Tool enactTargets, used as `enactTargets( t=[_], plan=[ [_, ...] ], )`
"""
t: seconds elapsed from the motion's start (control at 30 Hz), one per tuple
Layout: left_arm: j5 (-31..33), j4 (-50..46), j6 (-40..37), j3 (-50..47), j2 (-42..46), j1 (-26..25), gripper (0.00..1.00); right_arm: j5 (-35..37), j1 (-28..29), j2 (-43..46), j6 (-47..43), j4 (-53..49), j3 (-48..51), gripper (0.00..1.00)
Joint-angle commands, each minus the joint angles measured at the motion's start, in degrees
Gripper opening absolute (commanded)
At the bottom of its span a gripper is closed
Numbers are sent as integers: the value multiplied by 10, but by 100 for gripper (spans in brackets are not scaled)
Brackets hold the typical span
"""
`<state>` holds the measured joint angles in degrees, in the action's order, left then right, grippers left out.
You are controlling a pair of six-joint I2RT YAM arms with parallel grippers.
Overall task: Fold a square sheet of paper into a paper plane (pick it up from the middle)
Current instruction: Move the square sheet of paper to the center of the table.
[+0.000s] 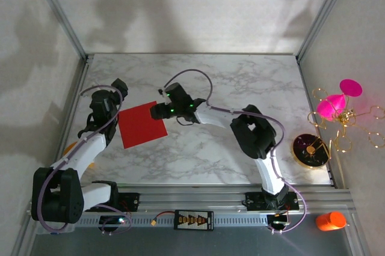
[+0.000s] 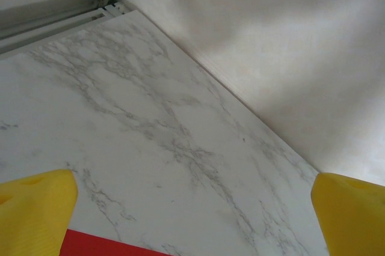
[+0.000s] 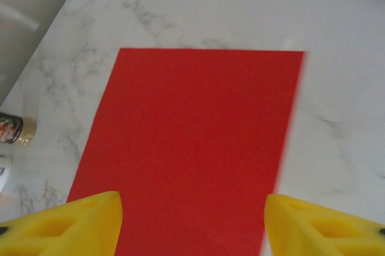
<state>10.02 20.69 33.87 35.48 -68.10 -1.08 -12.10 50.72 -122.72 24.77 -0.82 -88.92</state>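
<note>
The square sheet of paper (image 1: pixel 142 125) is bright red and lies flat on the marble table (image 1: pixel 240 88), left of centre. My right gripper (image 1: pixel 156 110) hovers over its right edge. In the right wrist view its yellow fingers (image 3: pixel 90 223) stand apart over the near part of the sheet (image 3: pixel 192 136), open (image 3: pixel 192 223), gripping nothing. My left gripper (image 1: pixel 118 86) sits by the sheet's far left corner. In the left wrist view it is wide open (image 2: pixel 192 220), with bare marble between the fingertips and a strip of red paper (image 2: pixel 102 245) at the bottom edge.
A magenta cone ornament with gold wire (image 1: pixel 337 104) and a round dark dish (image 1: pixel 310 149) sit at the right table edge. An orange bottle (image 1: pixel 329 221) lies at the near right. A small dark-capped bottle (image 3: pixel 13 130) stands on the table near its left edge.
</note>
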Motion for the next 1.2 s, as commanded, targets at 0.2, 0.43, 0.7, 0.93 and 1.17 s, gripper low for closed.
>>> enactTargets(
  t=[0.2, 0.43, 0.7, 0.93, 1.17],
  plan=[
    [-17, -33, 9, 24, 16, 14, 99, -24, 23, -140, -22, -101, -177, 53],
    [-24, -35, 12, 28, 9, 15, 99, 4, 22, -180, -23, -138, -222, 55],
    [-51, -51, 17, 42, -11, 15, 99, 85, 9, -149, -2, -161, -146, 56],
    [-97, -87, 21, 68, -40, 13, 99, 96, -58, -20, 75, -89, 74, 56],
    [-156, -126, 27, 103, -89, -12, 99, 87, -106, 66, 64, -64, 173, 56]
  ],
)
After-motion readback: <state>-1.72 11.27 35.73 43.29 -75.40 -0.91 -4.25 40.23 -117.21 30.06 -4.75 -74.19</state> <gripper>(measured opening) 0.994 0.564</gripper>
